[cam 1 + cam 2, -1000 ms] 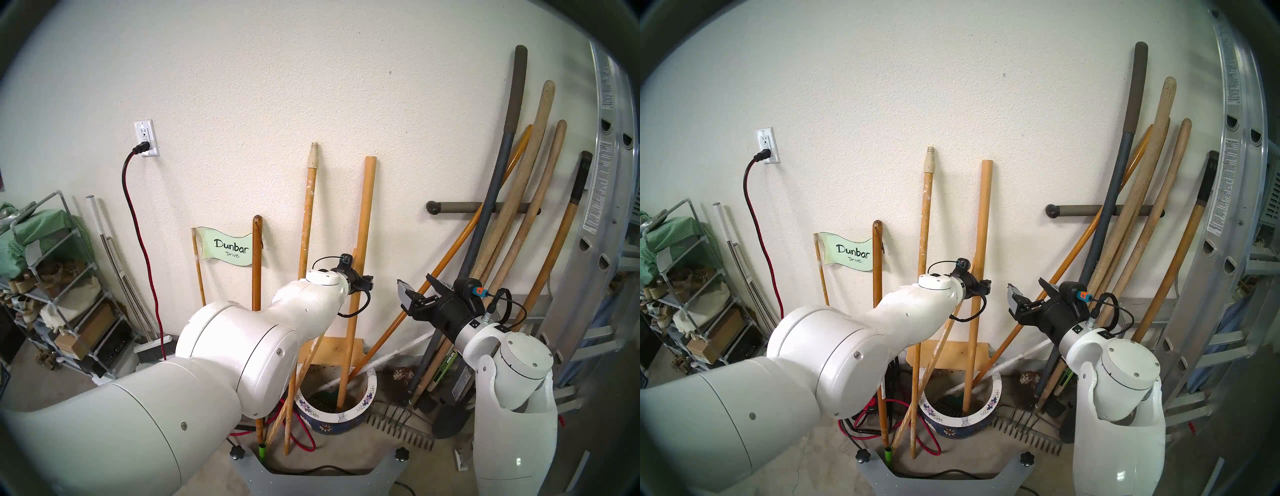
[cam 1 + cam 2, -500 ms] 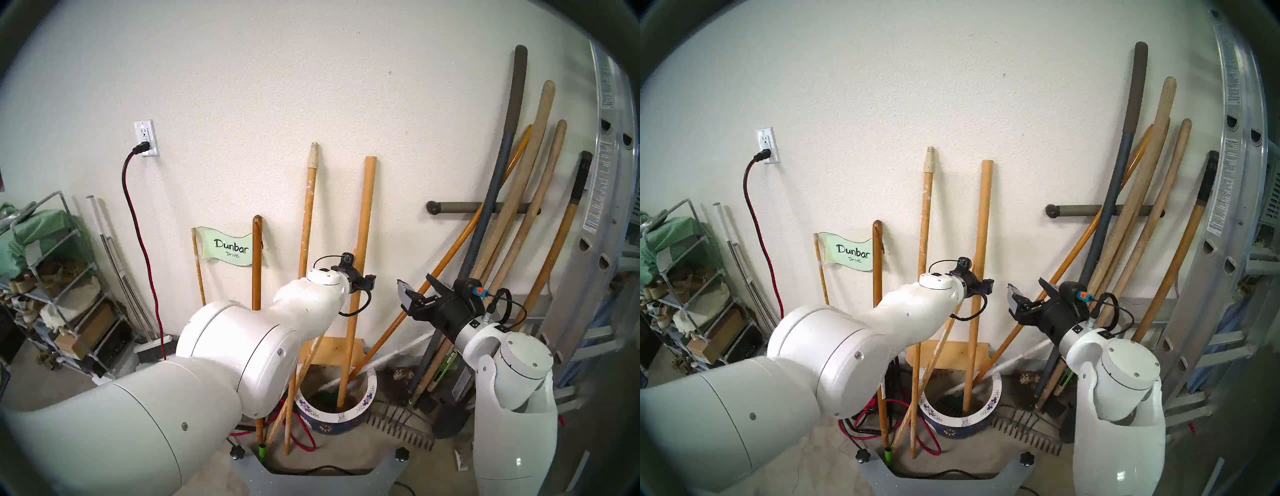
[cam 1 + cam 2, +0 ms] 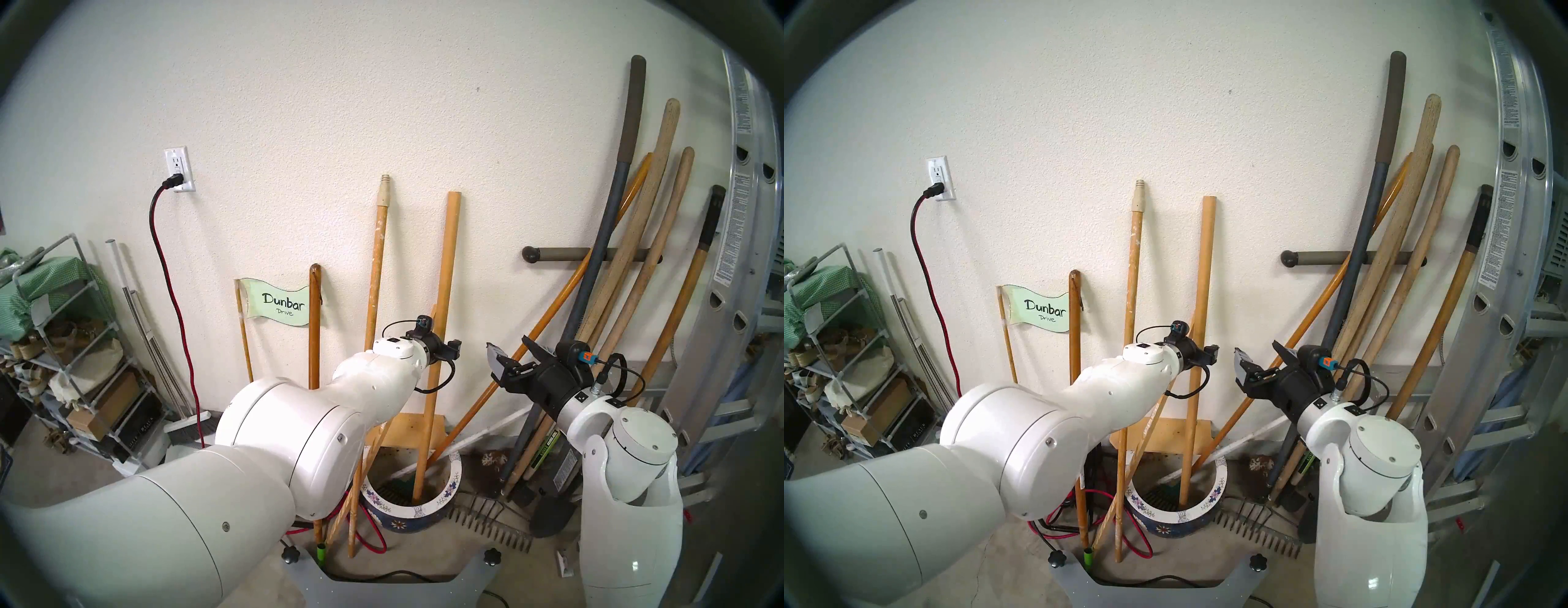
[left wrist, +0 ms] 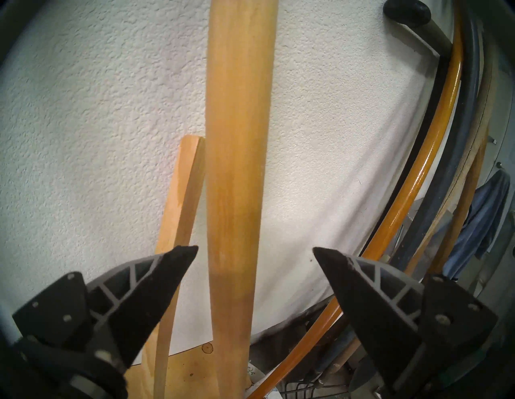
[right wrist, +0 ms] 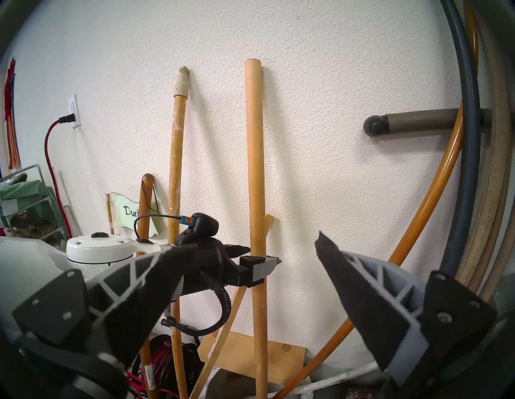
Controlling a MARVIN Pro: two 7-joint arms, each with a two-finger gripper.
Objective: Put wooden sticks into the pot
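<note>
The plain round yellow-tan wooden dowel (image 3: pixel 443 297) stands with its lower end inside the round dark blue ceramic pot with a white flowered rim (image 3: pixel 449 488), its top leaning on the white textured wall (image 3: pixel 297 106). The left gripper (image 4: pixel 255 257) has its jaws spread wide on either side of the dowel (neither fingertip touches it). Just beside the dowel leans the thin square wooden slat (image 4: pixel 182 200). The white-speckled pole with a cream threaded tip (image 3: pixel 379 254) rests on the floor outside the pot. The right gripper (image 5: pixel 249 245) hangs apart, jaws open, empty.
</note>
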